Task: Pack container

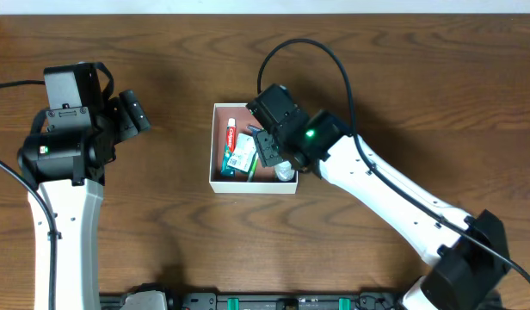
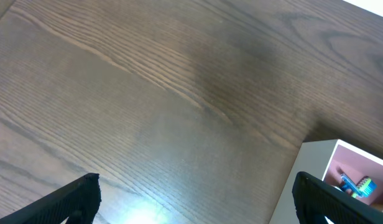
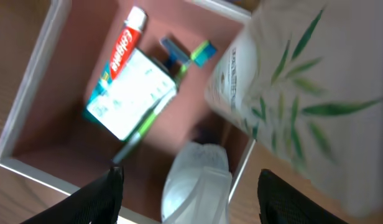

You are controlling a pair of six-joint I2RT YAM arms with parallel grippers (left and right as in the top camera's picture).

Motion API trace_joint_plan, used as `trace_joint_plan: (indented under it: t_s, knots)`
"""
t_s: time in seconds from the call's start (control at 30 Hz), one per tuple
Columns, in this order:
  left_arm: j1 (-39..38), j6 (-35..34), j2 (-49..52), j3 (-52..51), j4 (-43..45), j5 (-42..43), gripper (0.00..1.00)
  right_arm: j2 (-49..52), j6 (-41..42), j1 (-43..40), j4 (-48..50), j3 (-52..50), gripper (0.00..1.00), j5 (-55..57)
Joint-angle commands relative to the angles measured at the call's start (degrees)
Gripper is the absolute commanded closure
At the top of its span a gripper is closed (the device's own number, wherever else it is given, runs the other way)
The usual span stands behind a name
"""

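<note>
Container (image 1: 252,187) sits central on the bench (image 1: 162,52), holding toothpaste (image 3: 124,46), carton (image 3: 129,93) and white bottle (image 3: 198,180). Right fingers (image 3: 104,193) spread wide over its 3 o'clock side beside a leaf-print packet (image 3: 291,81); left fingers (image 2: 73,199) gape, empty, at 9 o'clock.

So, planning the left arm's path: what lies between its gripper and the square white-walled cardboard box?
Only bare brown wooden tabletop lies between the left gripper and the box; the overhead and left wrist views both show it.

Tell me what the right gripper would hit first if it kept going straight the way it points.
Most likely the white bottle, dead ahead of the right gripper at the container's corner, though depth is unclear.
</note>
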Motion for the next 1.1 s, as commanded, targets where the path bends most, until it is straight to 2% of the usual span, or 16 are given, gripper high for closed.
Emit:
trace_joint_plan:
  t_s: [0.0,0.17,0.37,0.73,0.93,1.07]
  knots:
    - [0.24,-0.31,-0.11,0.63,-0.15,-0.46,0.02,-6.69,-2.32,0.09,1.25,0.96,0.32,2.43]
    - [0.24,-0.31,-0.11,0.63,-0.15,-0.46,0.02,-15.5,-4.96,-1.18,0.74,0.98,0.26,11.08]
    - [0.24,-0.31,-0.11,0.63,-0.15,-0.46,0.02,-25.53,-11.37,-6.54,1.36,0.98,0.02,21.24]
    - [0.24,-0.31,-0.11,0.63,-0.15,-0.46,0.03,-35.15,-12.37,-9.11,1.75,0.98,0.01,17.31]
    - [0.24,-0.31,-0.11,0.63,-0.15,-0.46,0.02,-35.41,-12.39,-9.14,-9.38,0.96,0.01,17.75]
    - [0.24,-0.31,-0.11,0.63,-0.15,-0.46,0.02,-35.89,-12.41,-9.14,-9.99,0.96,0.01,21.77]
